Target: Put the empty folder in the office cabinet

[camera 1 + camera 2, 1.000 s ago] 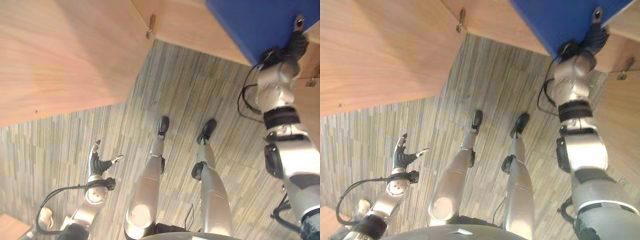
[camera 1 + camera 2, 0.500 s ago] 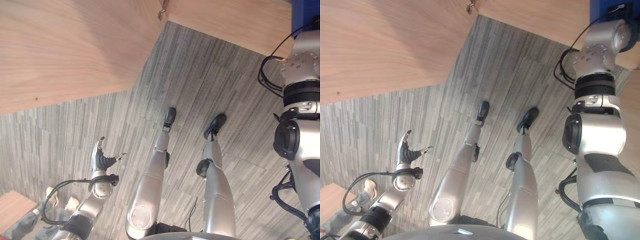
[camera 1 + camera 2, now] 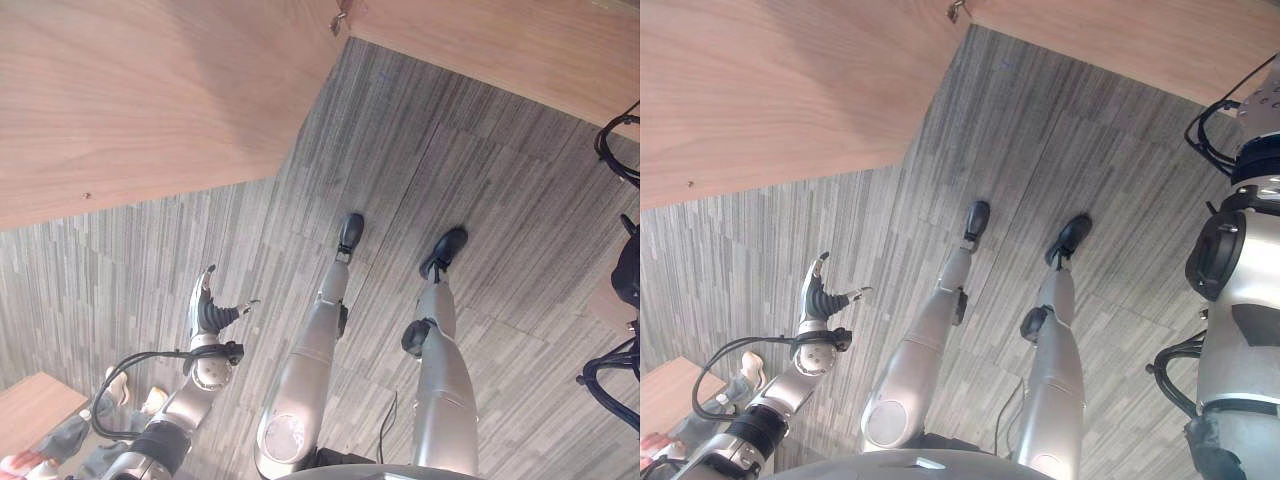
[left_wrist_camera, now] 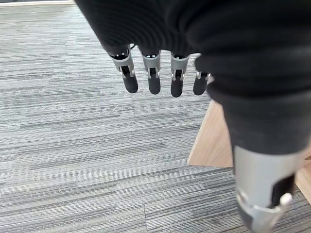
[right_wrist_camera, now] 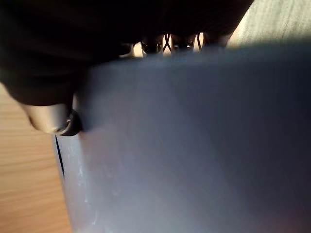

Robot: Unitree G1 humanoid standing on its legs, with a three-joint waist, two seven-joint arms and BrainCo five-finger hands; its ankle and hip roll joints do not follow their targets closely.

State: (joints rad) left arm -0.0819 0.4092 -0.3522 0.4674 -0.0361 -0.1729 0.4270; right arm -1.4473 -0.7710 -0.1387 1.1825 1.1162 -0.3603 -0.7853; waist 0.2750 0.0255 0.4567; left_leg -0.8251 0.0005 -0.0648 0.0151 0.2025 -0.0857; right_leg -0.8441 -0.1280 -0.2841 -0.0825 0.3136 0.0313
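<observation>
1. Pinching the blue folder [image 5: 194, 145], the right hand [image 5: 53, 119] has its thumb pressed on the near face and its dark fingertips [image 5: 155, 47] hooked over the folder's far edge; the grip is closed on it.
2. Behind the folder shows pale wood (a cabinet panel, by its grain) [image 5: 24, 194]; whether the folder touches it I cannot tell.
3. The left hand [image 4: 155, 73] hangs low on the left, fingers straight and relaxed, thumb [image 4: 265, 194] apart, holding nothing; it is well apart from the folder.
4. Below that hand lies grey striped carpet [image 4: 73, 145]; a light wooden board edge [image 4: 214, 141] shows just beside the fingers.
5. From the head, a large wooden cabinet door [image 3: 130, 90] spans the far left; a small metal fitting [image 3: 341, 17] sits at its far corner; another wooden panel [image 3: 500, 40] runs along the far right.
</observation>
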